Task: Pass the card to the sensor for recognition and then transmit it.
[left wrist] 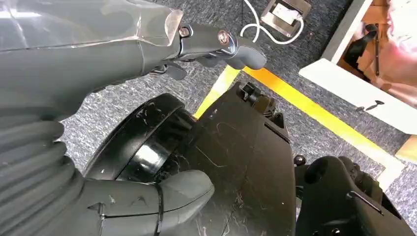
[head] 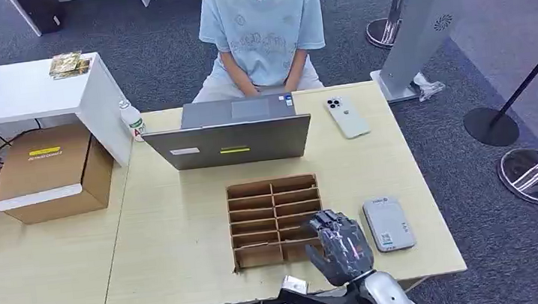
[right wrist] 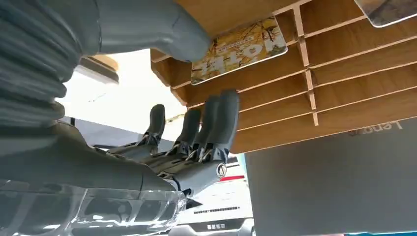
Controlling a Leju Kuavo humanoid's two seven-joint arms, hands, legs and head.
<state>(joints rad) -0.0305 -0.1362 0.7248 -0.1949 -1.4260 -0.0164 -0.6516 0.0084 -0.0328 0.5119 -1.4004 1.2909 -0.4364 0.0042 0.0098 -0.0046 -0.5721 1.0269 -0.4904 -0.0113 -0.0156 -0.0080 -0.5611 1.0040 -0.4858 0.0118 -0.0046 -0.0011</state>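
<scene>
Head view: laptop [head: 231, 141] stands just behind the cardboard organizer [head: 275, 219].

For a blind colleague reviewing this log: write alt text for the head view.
The robot's right hand hovers, holding nothing, over the near right corner of a cardboard slotted tray on a light wooden table, beside a grey card sensor. Beyond them stand a grey laptop and a white phone, with a seated person facing the robot.

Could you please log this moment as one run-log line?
right hand: open above organizer | card: in compartment, ungrasped | sensor: idle | left hand: hanging
</scene>
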